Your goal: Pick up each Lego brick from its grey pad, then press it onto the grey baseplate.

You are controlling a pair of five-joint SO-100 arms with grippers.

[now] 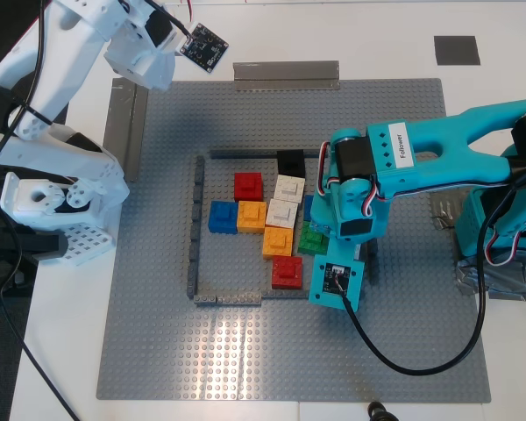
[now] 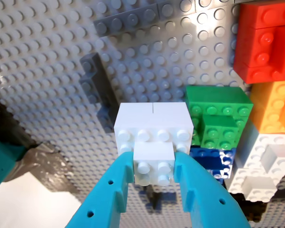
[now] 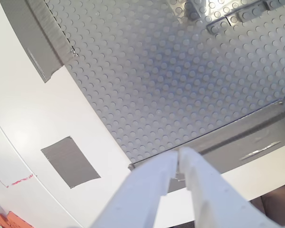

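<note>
My first tool [image 2: 154, 173] pinches a white Lego brick [image 2: 153, 137] by its raised top, held over the grey baseplate [image 1: 158, 351]. That teal arm [image 1: 438, 158] reaches in from the exterior view's right, wrist bent down beside a green brick [image 2: 216, 116] in the cluster of coloured bricks. My second tool [image 3: 178, 164], jaws nearly together and empty, hangs at the exterior view's upper left over a tape strip [image 3: 237, 137], near a grey pad [image 3: 70, 161] on the white bench [image 3: 28, 123].
</note>
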